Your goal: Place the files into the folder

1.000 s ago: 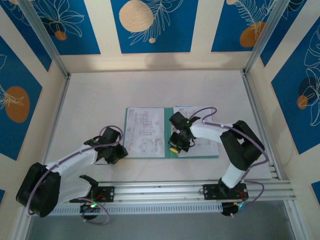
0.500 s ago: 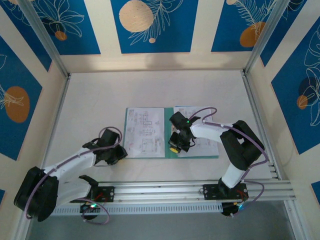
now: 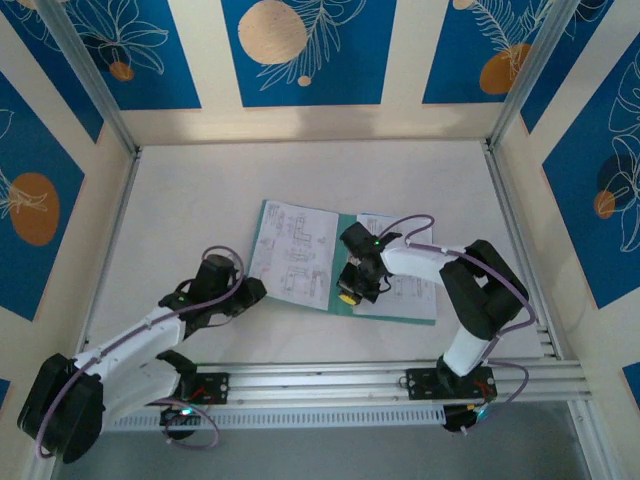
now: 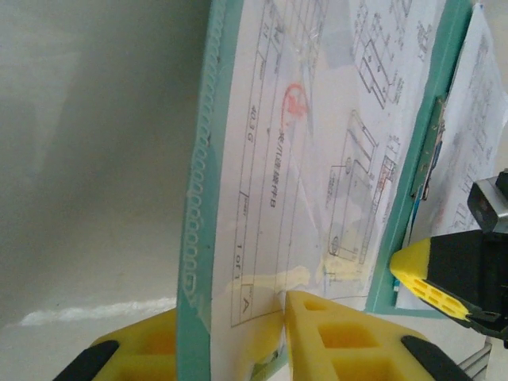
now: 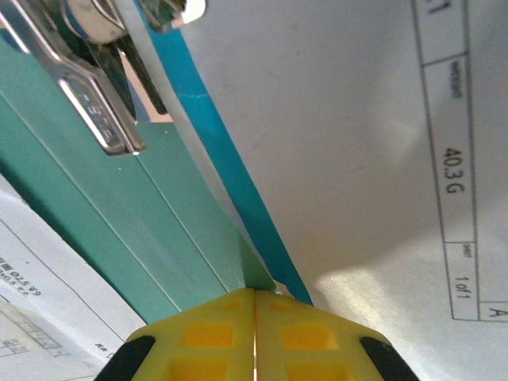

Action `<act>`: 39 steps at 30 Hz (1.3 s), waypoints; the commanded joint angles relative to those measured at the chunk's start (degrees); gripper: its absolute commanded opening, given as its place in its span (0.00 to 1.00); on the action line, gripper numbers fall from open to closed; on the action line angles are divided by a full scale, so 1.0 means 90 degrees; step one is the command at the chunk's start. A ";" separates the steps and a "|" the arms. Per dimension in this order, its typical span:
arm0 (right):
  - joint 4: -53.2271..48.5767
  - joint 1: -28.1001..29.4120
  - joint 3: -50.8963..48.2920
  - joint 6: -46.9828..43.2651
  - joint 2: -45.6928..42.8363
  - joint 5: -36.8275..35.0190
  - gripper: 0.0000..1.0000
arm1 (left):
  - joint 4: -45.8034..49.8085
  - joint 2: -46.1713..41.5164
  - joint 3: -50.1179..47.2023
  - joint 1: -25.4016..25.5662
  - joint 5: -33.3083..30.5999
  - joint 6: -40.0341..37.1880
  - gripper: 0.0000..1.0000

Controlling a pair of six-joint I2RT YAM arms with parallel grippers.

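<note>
The teal folder (image 3: 334, 262) lies open mid-table, with its left leaf raised and tilted. One printed sheet of the files (image 3: 295, 250) rests on that leaf, and more sheets (image 3: 405, 290) lie on the flat right leaf. My left gripper (image 3: 252, 290) is shut on the raised leaf's near corner. In the left wrist view its yellow fingers (image 4: 230, 305) pinch the teal edge (image 4: 198, 198) and the sheet (image 4: 317, 159). My right gripper (image 3: 350, 288) is shut with its tips (image 5: 255, 292) pressed on the folder's spine (image 5: 119, 206), just below the silver clip (image 5: 95, 111).
Pale walls with blue panels box in the table on three sides. An aluminium rail (image 3: 330, 380) carrying both arm bases runs along the near edge. The right arm's elbow (image 3: 480, 290) rises beside the folder's right edge.
My left gripper moved right and took hold of the left leaf's corner. It has lifted that leaf off the table, tilting it toward the spine. The right gripper has stayed put.
</note>
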State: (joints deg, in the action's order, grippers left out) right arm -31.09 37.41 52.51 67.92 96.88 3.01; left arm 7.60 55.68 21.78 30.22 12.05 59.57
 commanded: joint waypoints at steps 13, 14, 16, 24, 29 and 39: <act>-0.0156 0.0024 0.0481 -0.0680 0.0549 -0.0189 0.17 | 0.0978 -0.0213 0.0654 0.0385 -0.0769 -0.0480 0.00; -0.0215 0.0073 0.0702 -0.0805 0.0563 -0.0160 0.21 | 0.1291 -0.0330 0.0768 0.0419 -0.0968 -0.0536 0.00; -0.0493 0.0247 0.1269 -0.1011 0.0534 -0.0222 0.30 | 0.2088 -0.0611 0.1041 0.0459 -0.1478 -0.0702 0.00; -0.0768 0.0112 0.1610 -0.1122 -0.0352 -0.0313 0.44 | 0.4373 -0.1254 0.2189 0.0464 -0.2617 -0.1841 0.00; -0.0266 -0.0981 0.0619 -0.1120 -0.0714 0.0234 0.34 | 0.5042 -0.1166 0.2783 0.0505 -0.2777 -0.2642 0.00; -0.0222 -0.1577 0.0422 -0.1082 0.0330 0.0591 0.18 | 0.4725 -0.0874 0.3494 0.1971 -0.2920 -0.3080 0.00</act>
State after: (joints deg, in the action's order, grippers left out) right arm -32.16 23.00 56.16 58.11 98.10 6.13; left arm 50.09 47.11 51.09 43.59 -13.74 34.22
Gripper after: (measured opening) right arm 0.182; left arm 0.043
